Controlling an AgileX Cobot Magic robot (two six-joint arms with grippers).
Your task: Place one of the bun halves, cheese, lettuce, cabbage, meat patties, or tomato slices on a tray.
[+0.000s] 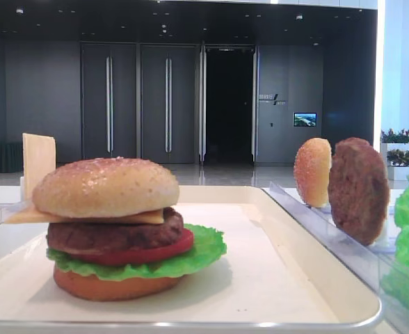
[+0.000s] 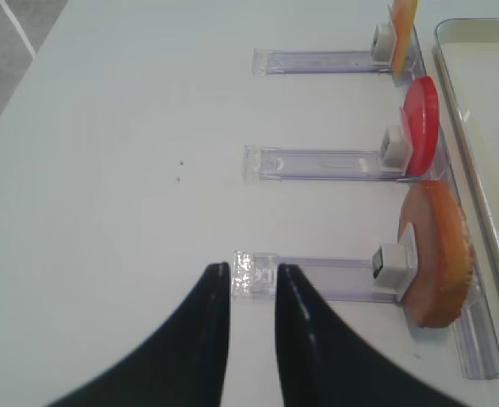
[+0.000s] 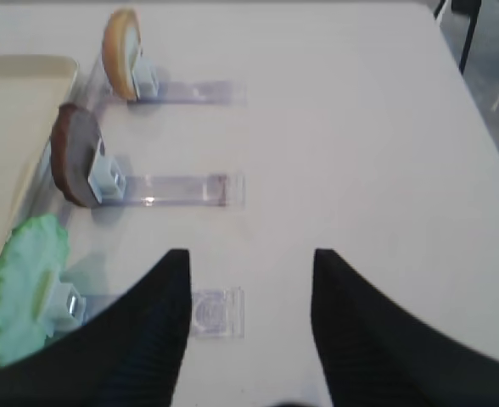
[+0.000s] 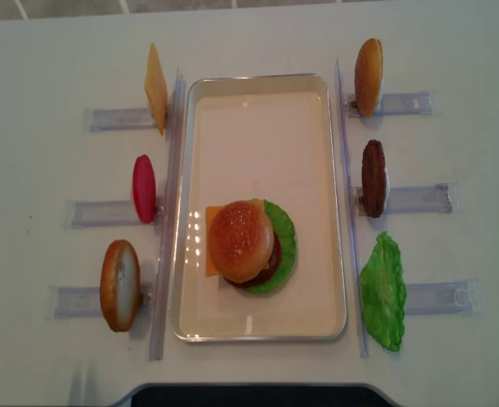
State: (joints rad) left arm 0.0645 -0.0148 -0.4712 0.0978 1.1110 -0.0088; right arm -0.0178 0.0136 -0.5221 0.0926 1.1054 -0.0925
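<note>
Tray (image 4: 334, 170): we see a stacked burger (image 4: 248, 244) near its front edge | left claw (image 2: 252, 284): slightly apart, empty | right claw (image 3: 249, 292): apart, empty, over counter (image 3: 360, 127).

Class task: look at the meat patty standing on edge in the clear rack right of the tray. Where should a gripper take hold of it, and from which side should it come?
Grip the meat patty across its two flat faces at the upper rim, probably coming down from above. It stands upright on edge, so the thin width suits the jaws, and its lower part sits against the clear rack. The right gripper is open and on that side.
</note>
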